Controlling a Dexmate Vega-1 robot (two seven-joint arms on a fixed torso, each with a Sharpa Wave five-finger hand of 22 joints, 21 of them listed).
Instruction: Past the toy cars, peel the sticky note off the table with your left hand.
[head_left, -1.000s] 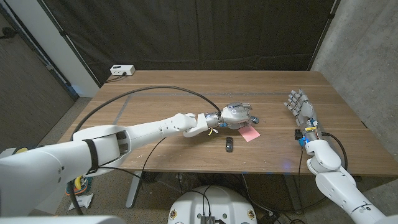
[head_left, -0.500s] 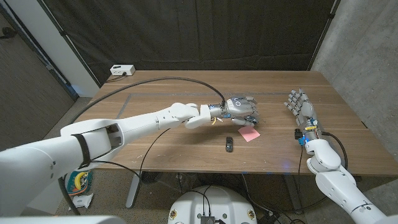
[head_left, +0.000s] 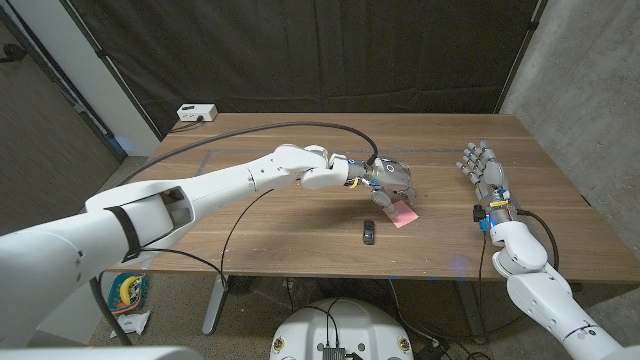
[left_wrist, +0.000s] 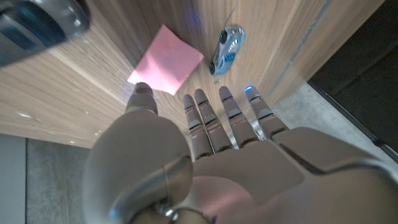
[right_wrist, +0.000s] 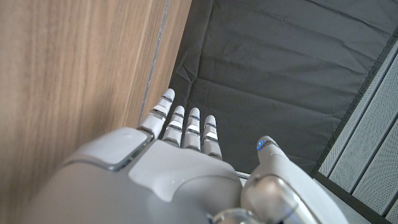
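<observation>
A pink sticky note (head_left: 405, 216) lies on the wooden table (head_left: 250, 225), with a dark toy car (head_left: 369, 231) just in front of it. My left hand (head_left: 390, 180) hovers over the note's far edge, fingers stretched out and pointing down, holding nothing. In the left wrist view the left hand (left_wrist: 205, 155) has its thumb tip at the edge of the sticky note (left_wrist: 166, 62); a silver-blue toy car (left_wrist: 225, 48) lies beyond the fingertips (left_wrist: 222, 94). My right hand (head_left: 482, 170) points level toward the back at the table's right side, fingers apart, and the right hand (right_wrist: 186, 168) holds nothing.
A white box (head_left: 195, 113) sits at the table's back left corner. A black cable (head_left: 290, 128) arcs over the table along my left arm. A blurred dark object (left_wrist: 37, 25) shows close to the left wrist camera. Black curtains hang behind the table.
My left forearm has swung toward the back of the table and the hand has turned its fingers down over the note. The note, the dark car and my right hand have stayed put.
</observation>
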